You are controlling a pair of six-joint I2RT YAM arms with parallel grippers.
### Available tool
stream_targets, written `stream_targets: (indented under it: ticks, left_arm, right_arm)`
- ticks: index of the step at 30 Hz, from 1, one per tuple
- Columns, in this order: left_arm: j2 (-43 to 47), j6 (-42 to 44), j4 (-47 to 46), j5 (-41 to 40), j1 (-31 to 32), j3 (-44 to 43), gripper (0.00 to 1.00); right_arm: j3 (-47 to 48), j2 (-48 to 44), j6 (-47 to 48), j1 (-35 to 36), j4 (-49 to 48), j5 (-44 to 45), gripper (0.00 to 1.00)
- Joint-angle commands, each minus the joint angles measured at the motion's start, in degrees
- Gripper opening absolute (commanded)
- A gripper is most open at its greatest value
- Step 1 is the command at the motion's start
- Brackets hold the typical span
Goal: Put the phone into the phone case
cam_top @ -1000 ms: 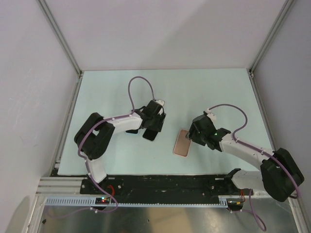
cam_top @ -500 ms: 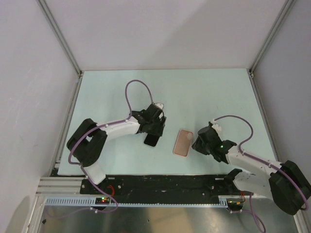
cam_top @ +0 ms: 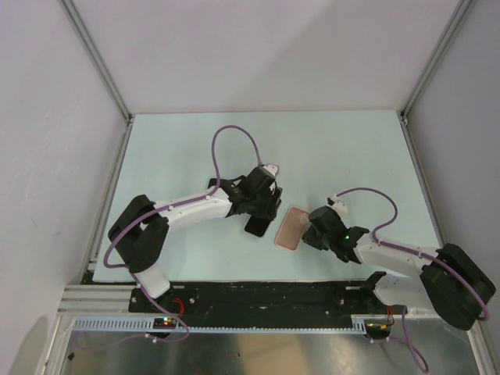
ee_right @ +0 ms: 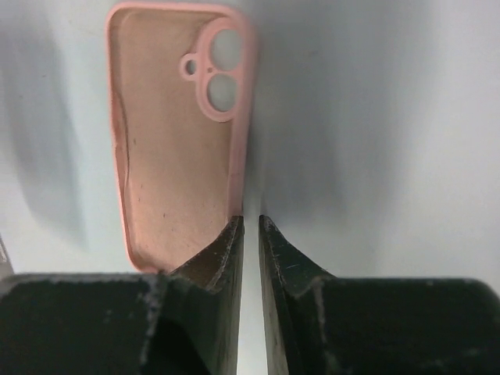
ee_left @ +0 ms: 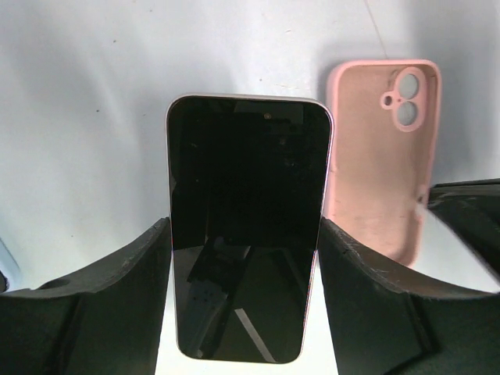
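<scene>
Our left gripper (ee_left: 244,234) has carried the phone (ee_left: 246,187), clamped by its long edges, beside the pink phone case (ee_left: 381,156). Our right gripper (ee_right: 250,234) has narrowed to a slit at the case's rim; whether it pinches the rim, we cannot tell.

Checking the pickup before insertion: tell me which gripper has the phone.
The left gripper: the phone is clamped screen-up between its fingers. The right gripper is nearly closed at the rim of the phone case, with no phone.

Left jaws spread wide, right jaws nearly together
</scene>
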State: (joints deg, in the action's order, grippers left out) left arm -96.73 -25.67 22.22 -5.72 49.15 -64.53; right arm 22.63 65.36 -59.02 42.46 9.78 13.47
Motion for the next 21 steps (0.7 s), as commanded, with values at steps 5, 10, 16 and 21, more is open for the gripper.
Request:
stream_targets:
  ticks: [5, 10, 16, 21]
  left_arm:
    - [2.1, -0.2, 1.1, 0.6, 1.1, -3.0, 0.16]
    - [1.5, 3.3, 2.3, 1.2, 2.2, -4.1, 0.16]
    - [-2.4, 9.9, 6.3, 1.3, 5.3, -8.6, 0.16]
    - [-6.9, 12.3, 9.0, 0.6, 7.0, -12.8, 0.16]
  right_arm:
    - [5.1, 8.7, -3.1, 4.7, -6.7, -1.5, 0.18]
    - [5.7, 7.9, -2.8, 4.8, -6.0, -1.8, 0.19]
    - [5.7, -1.5, 1.7, -3.0, 2.4, -0.4, 0.2]
    - [6.3, -4.6, 6.8, -14.3, 2.0, -4.9, 0.22]
